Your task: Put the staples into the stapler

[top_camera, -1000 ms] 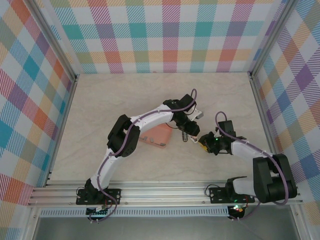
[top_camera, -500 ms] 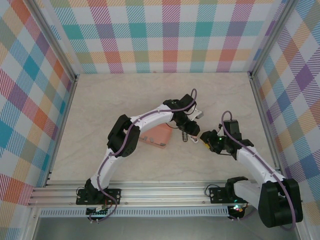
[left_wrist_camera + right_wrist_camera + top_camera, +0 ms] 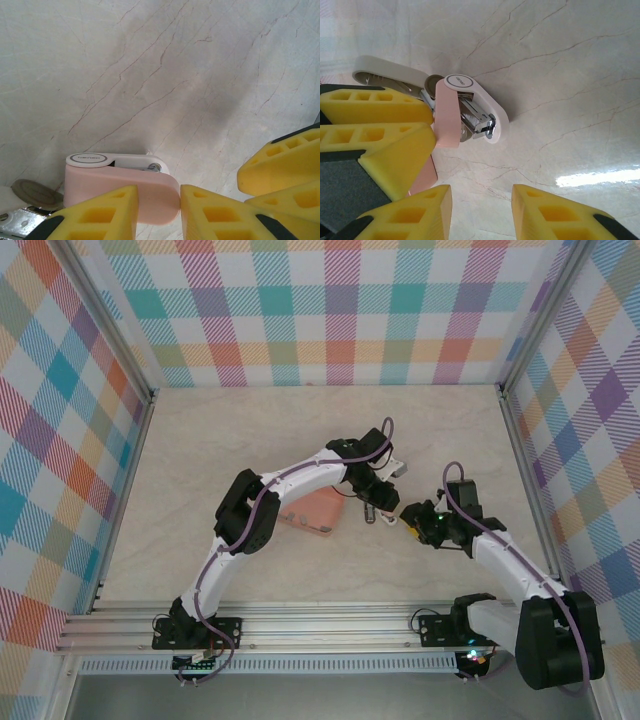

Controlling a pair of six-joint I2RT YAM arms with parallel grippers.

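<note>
Right arm (image 3: 500,560) raised, stapler (image 3: 120,187) between left fingers (image 3: 102,215)

**Clerk:** Entry one, the tray (image 3: 312,512): where did it lie?
**Keeper:** On the table (image 3: 250,440), near its middle.
**Clerk:** Entry two, the stapler (image 3: 465,107)?
**Keeper:** On the table, just right of the tray. One end sat between the fingers of the left gripper (image 3: 158,195). The right gripper (image 3: 481,200) stood just to its right.
</note>
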